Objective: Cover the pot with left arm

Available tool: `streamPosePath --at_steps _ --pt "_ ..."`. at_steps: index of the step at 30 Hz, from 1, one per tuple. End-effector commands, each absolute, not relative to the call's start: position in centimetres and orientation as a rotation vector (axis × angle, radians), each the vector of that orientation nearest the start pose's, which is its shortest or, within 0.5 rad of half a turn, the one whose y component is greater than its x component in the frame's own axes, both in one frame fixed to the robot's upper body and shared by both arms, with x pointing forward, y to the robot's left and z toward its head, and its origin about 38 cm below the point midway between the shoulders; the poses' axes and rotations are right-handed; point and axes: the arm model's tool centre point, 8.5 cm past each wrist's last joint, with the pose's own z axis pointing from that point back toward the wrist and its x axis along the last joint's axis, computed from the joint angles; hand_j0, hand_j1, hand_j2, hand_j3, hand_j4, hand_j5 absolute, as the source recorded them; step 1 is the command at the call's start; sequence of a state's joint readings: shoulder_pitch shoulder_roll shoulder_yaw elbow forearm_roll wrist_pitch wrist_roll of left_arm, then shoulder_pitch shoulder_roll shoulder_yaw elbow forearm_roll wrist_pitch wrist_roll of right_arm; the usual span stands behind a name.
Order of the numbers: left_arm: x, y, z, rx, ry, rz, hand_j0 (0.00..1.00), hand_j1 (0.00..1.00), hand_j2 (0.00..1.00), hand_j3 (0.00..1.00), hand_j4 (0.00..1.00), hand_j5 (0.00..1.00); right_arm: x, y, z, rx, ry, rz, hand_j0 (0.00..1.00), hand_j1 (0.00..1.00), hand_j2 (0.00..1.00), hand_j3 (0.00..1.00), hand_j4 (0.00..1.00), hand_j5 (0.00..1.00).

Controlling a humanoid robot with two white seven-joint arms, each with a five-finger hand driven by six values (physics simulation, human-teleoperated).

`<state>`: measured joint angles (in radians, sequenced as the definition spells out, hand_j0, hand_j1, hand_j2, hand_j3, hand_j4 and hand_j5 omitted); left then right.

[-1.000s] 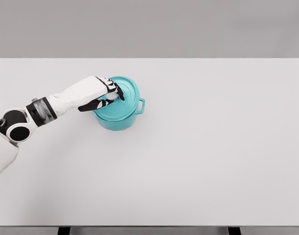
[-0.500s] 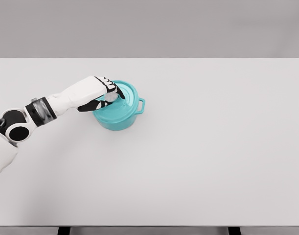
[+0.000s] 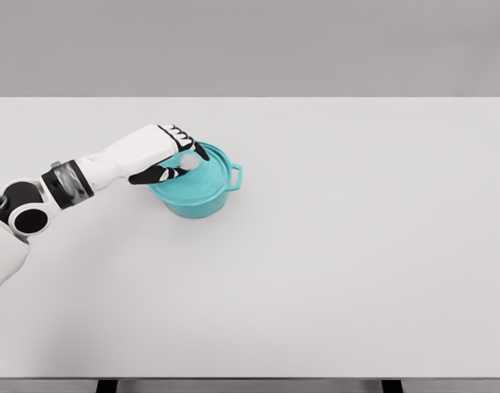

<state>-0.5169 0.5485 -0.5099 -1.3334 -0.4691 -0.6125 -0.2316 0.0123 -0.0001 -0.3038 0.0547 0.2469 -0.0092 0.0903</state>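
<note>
A white robot arm is reaching in from the left edge across a pale grey tabletop, its left hand hanging over a teal pot that is sitting left of the tabletop's centre. The hand has opened its dark-tipped fingers around the pale knob at the middle of the teal lid, letting go of it. The lid is lying across the pot's mouth and appears slightly tilted and shifted toward the left, though whether it is resting fully on the rim cannot be told from this angle. 1 small loop handle is sticking out from the pot's right side, pointing toward the open stretch of tabletop. The forearm is sloping down and left from the hand to a grey band at the wrist joint and a black-and-white elbow joint near the picture's left edge. Behind the tabletop, a plain grey wall is filling the top of the view.
</note>
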Motion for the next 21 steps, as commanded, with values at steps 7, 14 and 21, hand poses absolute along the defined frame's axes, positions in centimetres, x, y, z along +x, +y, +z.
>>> streamPosePath --at_steps 7,14,21 --pt "44.63 24.49 16.62 0.341 -1.793 -1.695 0.66 0.66 0.66 0.66 0.66 0.66 -2.49 -25.81 -26.09 0.018 0.051 -0.062 1.00 1.00 1.00 1.00 1.00 1.00" --pt "44.72 24.55 16.54 0.341 -1.790 -1.692 0.69 0.69 0.69 0.69 0.69 0.69 -2.44 -25.83 -26.10 0.017 0.049 -0.062 1.00 1.00 1.00 1.00 1.00 1.00" --pt "44.72 24.30 16.50 0.337 -1.794 -1.690 0.72 0.72 0.72 0.72 0.72 0.72 -2.49 -25.81 -26.09 0.018 0.051 -0.062 1.00 1.00 1.00 1.00 1.00 1.00"
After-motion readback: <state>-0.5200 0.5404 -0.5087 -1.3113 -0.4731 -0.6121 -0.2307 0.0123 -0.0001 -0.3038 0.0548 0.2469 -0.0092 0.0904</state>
